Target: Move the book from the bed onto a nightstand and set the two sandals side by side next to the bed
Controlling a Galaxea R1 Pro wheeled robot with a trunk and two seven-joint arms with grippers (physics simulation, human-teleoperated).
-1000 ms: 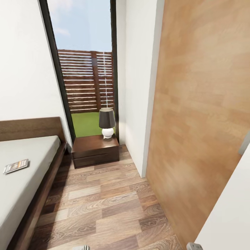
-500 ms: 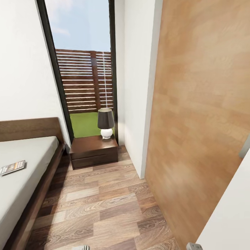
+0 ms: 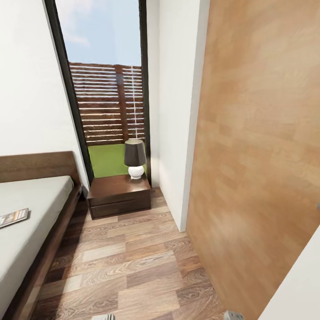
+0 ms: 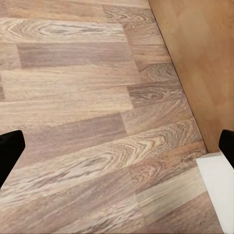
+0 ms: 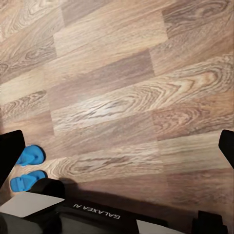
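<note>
Book (image 3: 13, 217) on bed (image 3: 31, 231), nightstand (image 3: 119, 195) w/ lamp (image 3: 135, 159) beyond.

My view of the bedroom: white walls (image 3: 26, 89), a brown-grey wood-plank floor (image 3: 129, 262) with swirling grain, and a pale orange-tan wood-grain door (image 3: 258, 133). The off-white bed (image 3: 31, 209) carries a dark grey, orange-banded book (image 3: 13, 217). A dark reddish-brown nightstand (image 3: 118, 192) bears a white lamp (image 3: 135, 158) with a dark shade. Two bright-blue sandals (image 5: 29, 168) lie on the floor.
</note>
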